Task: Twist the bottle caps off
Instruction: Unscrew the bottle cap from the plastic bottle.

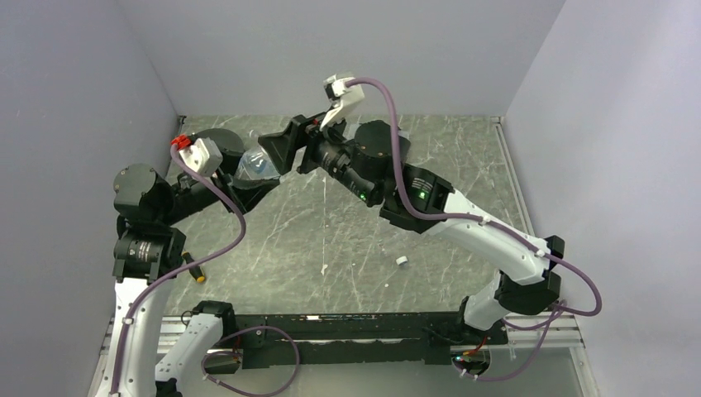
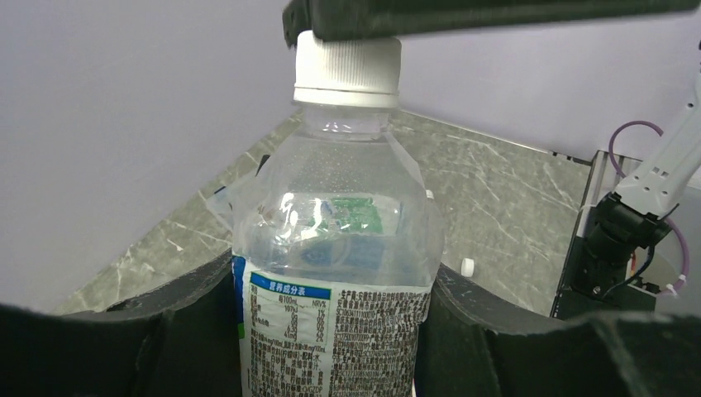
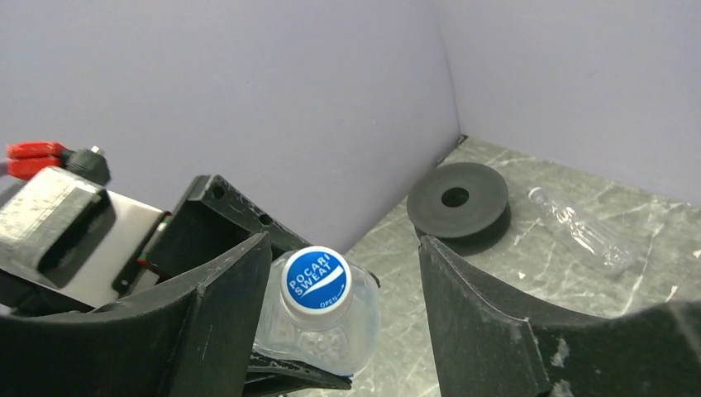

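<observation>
Clamped in the left tool, the labelled bottle is sitting with its cap between the spread fingers of the right tool, while beyond them a black disc and a bare clear bottle are lying on the bench.

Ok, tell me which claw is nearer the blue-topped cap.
Right. The right claw sits open around the cap; the left claw clamps the bottle by its labelled body, below the cap.

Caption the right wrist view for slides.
Open right gripper straddles the blue-topped white plastic cap of a clear plastic bottle the left gripper holds.
</observation>
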{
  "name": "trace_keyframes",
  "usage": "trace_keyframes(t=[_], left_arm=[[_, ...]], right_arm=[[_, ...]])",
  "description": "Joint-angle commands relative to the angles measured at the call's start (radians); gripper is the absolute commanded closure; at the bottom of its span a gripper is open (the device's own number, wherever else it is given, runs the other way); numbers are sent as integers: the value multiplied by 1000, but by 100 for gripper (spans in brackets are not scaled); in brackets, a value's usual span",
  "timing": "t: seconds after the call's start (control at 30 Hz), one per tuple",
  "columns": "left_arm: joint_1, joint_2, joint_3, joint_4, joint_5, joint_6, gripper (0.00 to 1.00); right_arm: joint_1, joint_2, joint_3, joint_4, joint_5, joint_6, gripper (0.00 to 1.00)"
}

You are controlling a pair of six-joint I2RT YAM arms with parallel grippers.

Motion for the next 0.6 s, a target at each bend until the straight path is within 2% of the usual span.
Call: trace_keyframes(t=[0.0, 0.13, 0.23, 0.4, 0.57], left_arm=[[3, -3, 3, 14, -42, 26, 100], [3, 3, 6, 12, -46, 22, 100], [2, 2, 1, 17, -45, 14, 100], [3, -1, -3, 16, -42, 10, 100], [3, -5, -12, 31, -42, -5, 100]], right_arm=[[3, 21, 68, -15, 10, 4, 32], [3, 38, 78, -3, -10, 19, 34], [3, 45, 77, 5, -11, 28, 41], [3, 55, 73, 27, -22, 41, 58], [3, 88, 101, 33, -24, 72, 81]])
